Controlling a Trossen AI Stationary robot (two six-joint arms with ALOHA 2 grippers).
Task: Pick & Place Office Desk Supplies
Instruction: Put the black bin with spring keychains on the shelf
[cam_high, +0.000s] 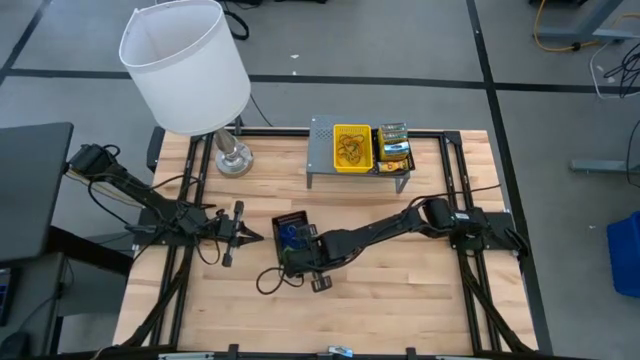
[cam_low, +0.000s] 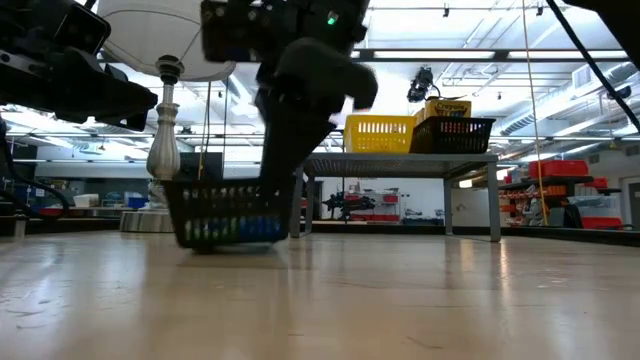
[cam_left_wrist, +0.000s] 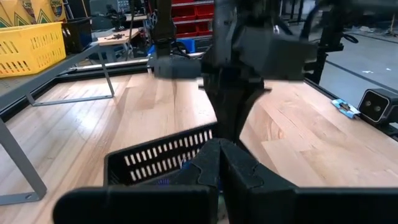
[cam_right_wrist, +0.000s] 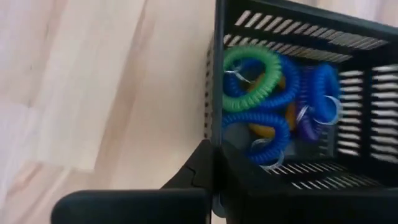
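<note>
Our right gripper (cam_high: 300, 262) clamps the black tray's (cam_right_wrist: 292, 37) wall, presumably to lift it shelfward; left gripper (cam_high: 240, 235) waits nearby, fingers closed.

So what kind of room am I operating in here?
Probably a lab or workshop, not an office: taped concrete floor, red parts bins on shelving, and a butcher-block table on a black frame.

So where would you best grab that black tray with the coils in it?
By a side wall, from above: the black tray stands upright and open-topped, its thin mesh rim fits between two fingers, and the coils fill the middle. The right gripper is at its edge.
</note>
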